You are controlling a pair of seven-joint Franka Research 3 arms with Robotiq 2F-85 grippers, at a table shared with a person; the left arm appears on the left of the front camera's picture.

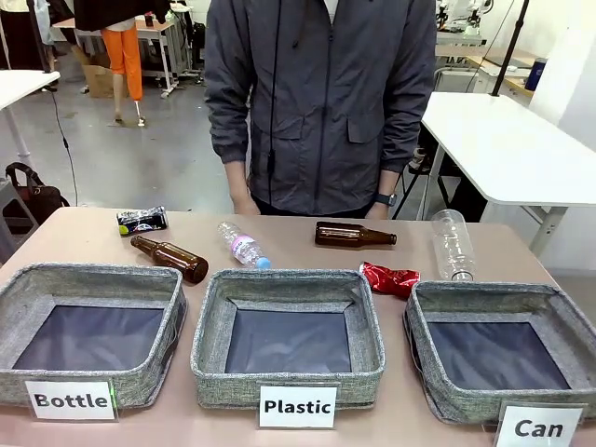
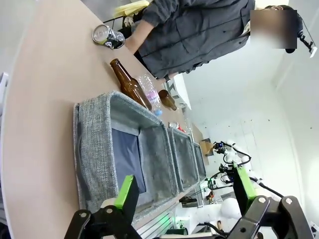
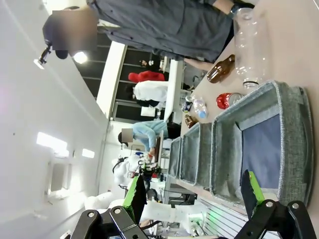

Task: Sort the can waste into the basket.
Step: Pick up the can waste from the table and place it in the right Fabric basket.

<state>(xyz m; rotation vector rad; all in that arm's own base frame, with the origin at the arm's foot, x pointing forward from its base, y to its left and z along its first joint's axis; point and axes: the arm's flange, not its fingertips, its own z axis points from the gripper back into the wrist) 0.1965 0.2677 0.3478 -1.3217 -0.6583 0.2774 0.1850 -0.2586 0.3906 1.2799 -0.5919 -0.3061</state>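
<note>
Green-padded left gripper (image 2: 185, 199) and right gripper (image 3: 194, 194) are held spread, empty, in open room. The red can (image 1: 388, 278) is seen beside the far corner of the "Can" basket (image 1: 503, 293); the shiny end of the dark can (image 2: 107, 36), by the far edge, is shown from the left wrist.

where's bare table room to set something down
Bare tabletop left of the dark printed can and right of the large clear plastic bottle. Crowded around the crushed red can beside the grey woven Can basket.

right gripper (image 3: 194, 191) fingers spread wide, nothing between them. Nearest grey woven basket (image 3: 294, 139) ahead; crushed red can (image 3: 227, 99) lies just past its far rim, with clear plastic bottle (image 3: 247, 45) and brown glass bottle (image 3: 222, 69) beyond.
</note>
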